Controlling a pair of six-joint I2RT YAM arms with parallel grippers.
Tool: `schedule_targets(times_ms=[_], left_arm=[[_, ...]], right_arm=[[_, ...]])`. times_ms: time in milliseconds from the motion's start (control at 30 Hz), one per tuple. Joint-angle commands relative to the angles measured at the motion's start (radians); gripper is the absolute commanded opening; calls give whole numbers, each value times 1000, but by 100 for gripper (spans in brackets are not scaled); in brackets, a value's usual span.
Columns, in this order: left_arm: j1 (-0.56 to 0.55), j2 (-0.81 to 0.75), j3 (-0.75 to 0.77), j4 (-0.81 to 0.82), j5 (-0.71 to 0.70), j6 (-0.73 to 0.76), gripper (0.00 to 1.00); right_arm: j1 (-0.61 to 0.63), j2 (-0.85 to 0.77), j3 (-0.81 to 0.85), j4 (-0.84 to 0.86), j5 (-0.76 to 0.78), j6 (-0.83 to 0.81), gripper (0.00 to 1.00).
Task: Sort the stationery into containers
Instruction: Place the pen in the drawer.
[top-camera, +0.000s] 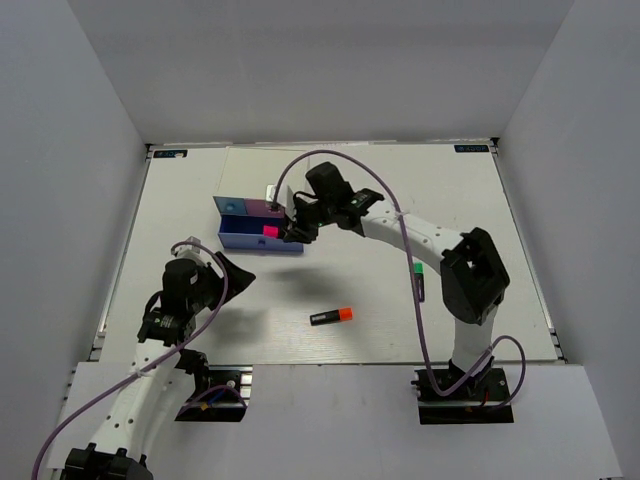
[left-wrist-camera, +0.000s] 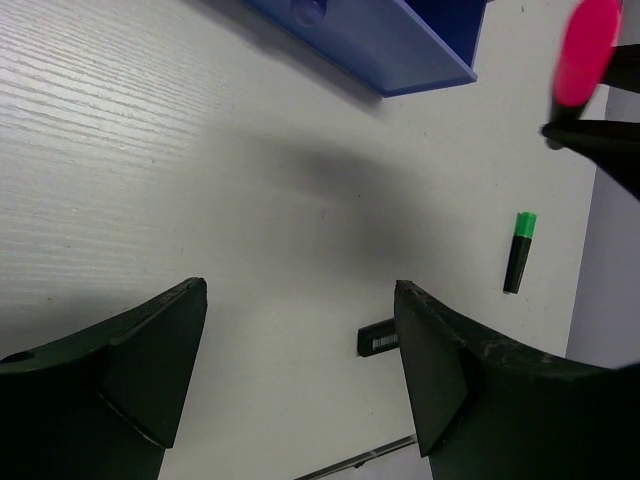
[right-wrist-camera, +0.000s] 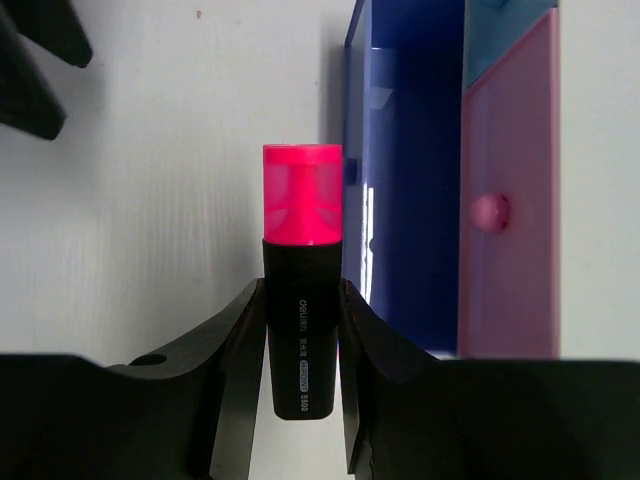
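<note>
Centrally, you see the right gripper (right-wrist-camera: 301, 300) clamped on the pink highlighter (right-wrist-camera: 302, 215): both fingers (right-wrist-camera: 235, 350) press the black barrel, and the pink cap projects beyond their tips. In the right wrist view the cap lies just beside the edge of the dark-blue drawer (right-wrist-camera: 400, 200), with the pink drawer front (right-wrist-camera: 510, 300) and its knob (right-wrist-camera: 488, 212) next along. From above, you find this gripper (top-camera: 288, 230) at the drawer box (top-camera: 240, 228), the highlighter's cap (top-camera: 270, 231) showing against the box. The left gripper (left-wrist-camera: 300, 370) hangs over bare table (left-wrist-camera: 150, 150) near the box, its fingers (left-wrist-camera: 140, 370) spread wide and holding nothing. The orange highlighter (top-camera: 331, 316) lies flat on the table between the two arms. The green highlighter (left-wrist-camera: 518, 252) lies well apart from the box, beside the right arm (top-camera: 470, 275).
</note>
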Motion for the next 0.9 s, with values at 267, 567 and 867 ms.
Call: schedule_targets(times_ms=[267, 567, 867], left_arm=[[-2, -15, 26, -12, 30, 11, 85], [-2, -6, 26, -3, 50, 20, 85], [-2, -15, 44, -12, 63, 20, 85]], right_arm=[[57, 97, 84, 205, 214, 45, 0], [55, 155, 85, 239, 267, -21, 3], [54, 197, 90, 267, 297, -54, 40]])
